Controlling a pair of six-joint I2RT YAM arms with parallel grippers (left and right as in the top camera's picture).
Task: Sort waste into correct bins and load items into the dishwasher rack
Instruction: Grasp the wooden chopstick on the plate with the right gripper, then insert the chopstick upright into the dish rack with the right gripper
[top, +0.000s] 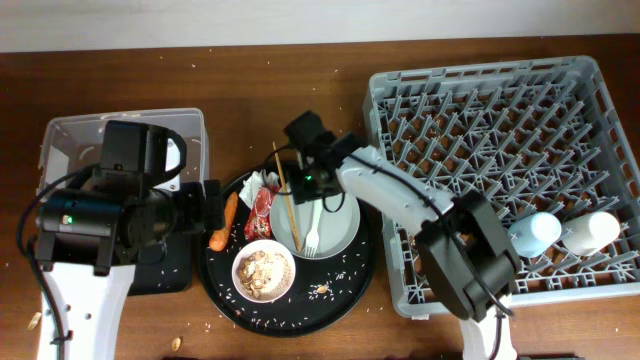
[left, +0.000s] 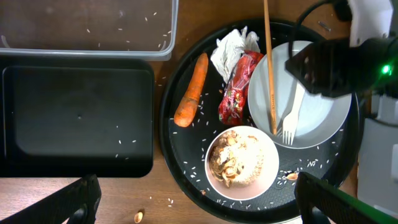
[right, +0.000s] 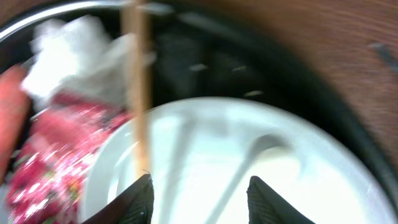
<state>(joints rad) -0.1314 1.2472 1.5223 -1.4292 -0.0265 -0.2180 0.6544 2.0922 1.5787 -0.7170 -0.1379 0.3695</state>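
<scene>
On the round black tray (top: 290, 300) lie a carrot (left: 191, 90), a red wrapper (left: 237, 90), a white tissue (left: 230, 50) and a white bowl (left: 242, 163) of food scraps. A pale plate (left: 323, 106) there holds a white fork (left: 292, 118) and a wooden chopstick (left: 268, 62). My right gripper (right: 199, 199) is open just above the plate (right: 311, 186), between chopstick (right: 137, 93) and fork (right: 249, 168). My left gripper (left: 199, 199) is wide open and empty above the tray's near-left edge. A blue cup (top: 535, 235) and a pale cup (top: 592, 232) sit in the grey rack (top: 500, 110).
The clear tub (left: 87, 25) and the shallow black tray (left: 74, 121) lie side by side left of the round tray. Rice grains are scattered over the trays and the wooden table. The rack fills the right side.
</scene>
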